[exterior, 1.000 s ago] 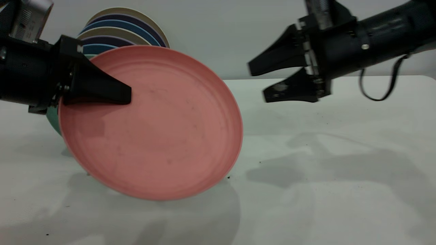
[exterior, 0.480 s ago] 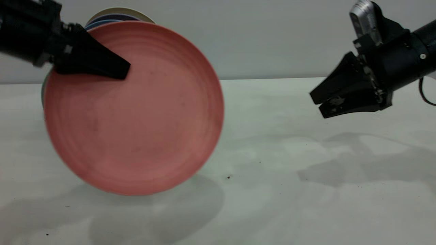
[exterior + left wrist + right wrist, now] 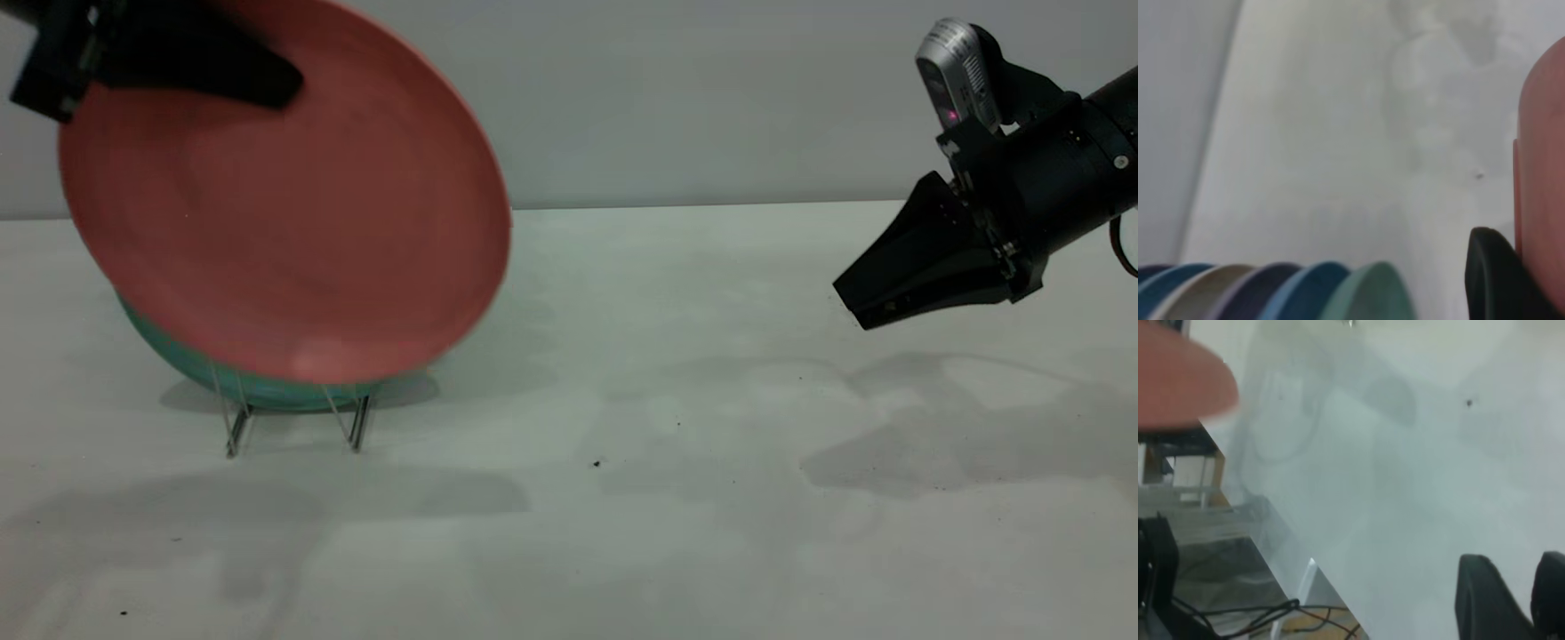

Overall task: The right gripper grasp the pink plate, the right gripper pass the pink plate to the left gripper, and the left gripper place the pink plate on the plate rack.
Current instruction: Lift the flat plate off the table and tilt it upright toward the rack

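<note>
The pink plate (image 3: 276, 204) hangs clamped in the left gripper (image 3: 191, 71) at eleven o'clock; placing step: lower it into the plate rack (image 3: 298, 418). The right gripper (image 3: 867, 298), jaws together, idles at three o'clock.

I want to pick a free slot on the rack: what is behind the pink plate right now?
Behind the pink plate, held by the left end effector, a teal-green plate stands in the plate rack. The left wrist view shows more plates behind. The slots are hidden.

Matt pink plate (image 3: 284, 213), wire rack (image 3: 298, 418)

Bare table (image 3: 676, 373) between plate rack (image 3: 293, 418) and right gripper (image 3: 858, 307)
</note>
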{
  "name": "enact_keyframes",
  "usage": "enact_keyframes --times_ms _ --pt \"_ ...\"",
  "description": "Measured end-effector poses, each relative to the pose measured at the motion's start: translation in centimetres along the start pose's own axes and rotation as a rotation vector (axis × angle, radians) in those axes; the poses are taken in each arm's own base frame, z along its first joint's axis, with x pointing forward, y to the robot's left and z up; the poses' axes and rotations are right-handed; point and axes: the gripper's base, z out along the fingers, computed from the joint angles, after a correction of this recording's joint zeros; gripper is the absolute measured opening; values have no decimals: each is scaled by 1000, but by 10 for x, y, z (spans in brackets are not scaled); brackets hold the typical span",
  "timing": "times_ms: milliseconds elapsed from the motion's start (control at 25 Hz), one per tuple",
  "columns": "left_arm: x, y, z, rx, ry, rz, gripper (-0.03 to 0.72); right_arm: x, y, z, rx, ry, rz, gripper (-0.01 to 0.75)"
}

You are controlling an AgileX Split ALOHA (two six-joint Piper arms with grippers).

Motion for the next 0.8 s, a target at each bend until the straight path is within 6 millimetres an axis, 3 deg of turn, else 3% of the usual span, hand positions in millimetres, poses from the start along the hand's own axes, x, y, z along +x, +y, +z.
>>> enact_keyframes --times_ms 240,800 --pt "-4 -3 -13 -10 82 104 112 0 -3 0 28 1 -6 195" --pt "5 12 -19 -148 221 181 112 0 -4 0 42 -5 6 197"
